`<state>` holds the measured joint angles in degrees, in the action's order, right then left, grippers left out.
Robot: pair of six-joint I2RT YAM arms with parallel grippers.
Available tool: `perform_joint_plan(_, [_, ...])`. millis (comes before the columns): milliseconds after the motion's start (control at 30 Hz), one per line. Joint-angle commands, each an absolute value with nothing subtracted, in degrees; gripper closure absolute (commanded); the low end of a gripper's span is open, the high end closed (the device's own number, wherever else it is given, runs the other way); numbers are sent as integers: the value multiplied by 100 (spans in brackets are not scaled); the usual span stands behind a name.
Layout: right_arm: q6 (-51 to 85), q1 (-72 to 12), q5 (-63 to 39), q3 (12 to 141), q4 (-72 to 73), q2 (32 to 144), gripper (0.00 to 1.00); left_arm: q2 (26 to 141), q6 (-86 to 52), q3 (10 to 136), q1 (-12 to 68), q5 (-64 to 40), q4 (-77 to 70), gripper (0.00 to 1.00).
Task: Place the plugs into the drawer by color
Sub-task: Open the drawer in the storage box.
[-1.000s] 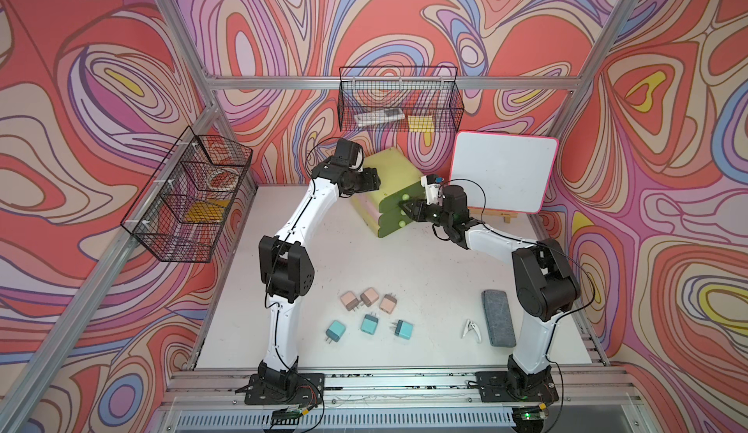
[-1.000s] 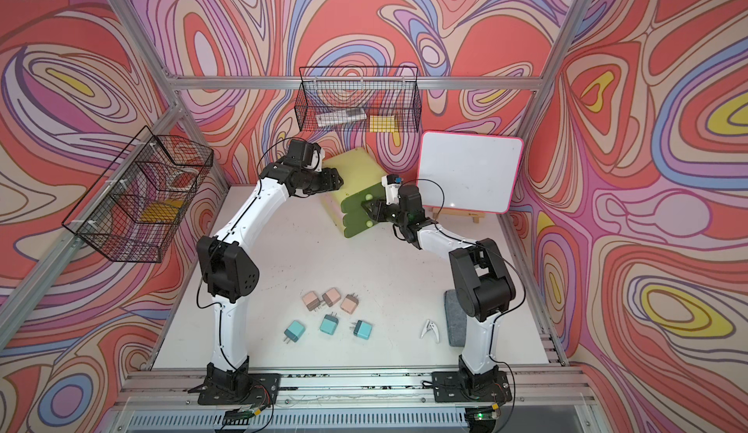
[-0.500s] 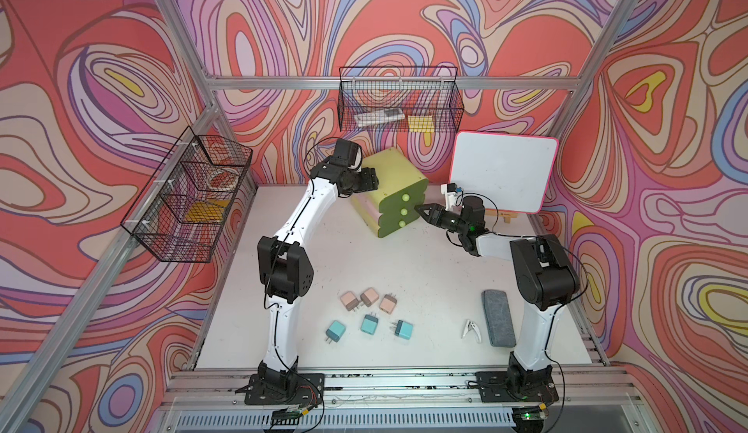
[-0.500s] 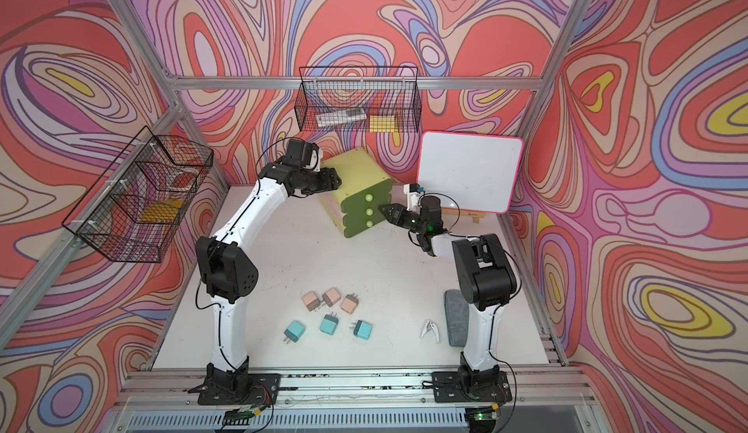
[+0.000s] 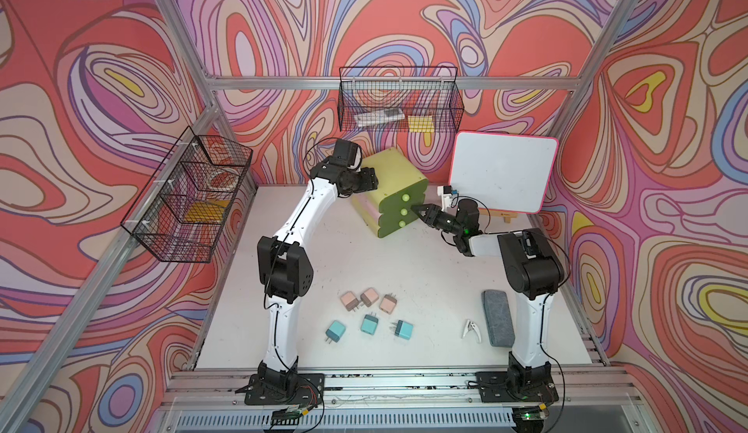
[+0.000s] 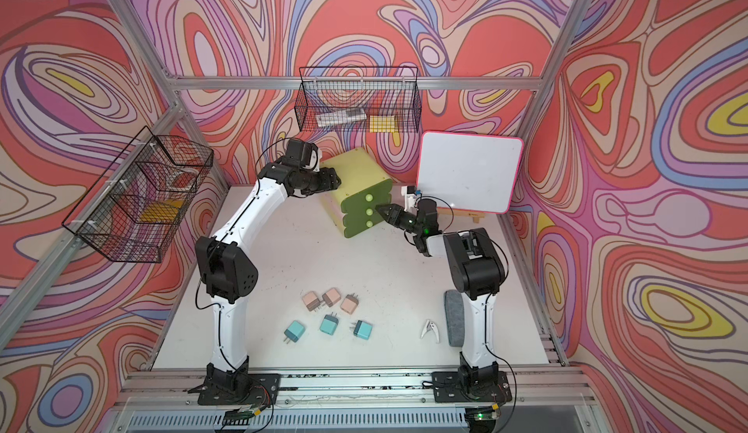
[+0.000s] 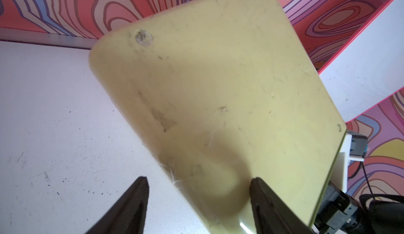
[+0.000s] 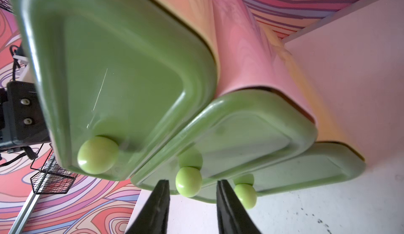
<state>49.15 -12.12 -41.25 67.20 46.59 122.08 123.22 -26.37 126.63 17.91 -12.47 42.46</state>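
Note:
The drawer (image 5: 390, 172) (image 6: 356, 172), a yellow-green chest with three green fronts, stands at the back of the table. My right gripper (image 5: 415, 209) (image 8: 192, 181) is open, and its fingers stand on either side of the middle knob (image 8: 188, 181) with small gaps. At the chest's left side, my left gripper (image 5: 370, 178) (image 7: 199, 179) is open. One finger (image 7: 258, 191) lies on the chest's top and the other hangs beside its edge. Three pink plugs (image 5: 369, 298) and three teal plugs (image 5: 369, 323) lie loose near the front.
A white clip (image 5: 469, 327) and a grey eraser (image 5: 497, 313) lie beside the right arm's base. A whiteboard (image 5: 502, 176) leans behind the right gripper. Black wire baskets hang on the back wall (image 5: 398, 105) and the left wall (image 5: 190, 200).
My right gripper has backed off a little to the right, and its jaws have narrowed a little. The left arm has stayed where it was.

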Motion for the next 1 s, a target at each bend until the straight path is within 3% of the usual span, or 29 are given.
perform_joint_plan(0, [4990,-1326,-4159,6906,4859,12361,63,12305,-2638,12560,1749,-1290,4421,28])
perform_joint_plan(767, [4966,-1591,-4032,7174,4640,12691,63,12323,-2621,12560,1749,-1314,4447,28])
perform_joint_plan(967, [4961,-1591,-4025,7172,4663,12666,72,12340,-2608,12560,1749,-1301,4453,28])
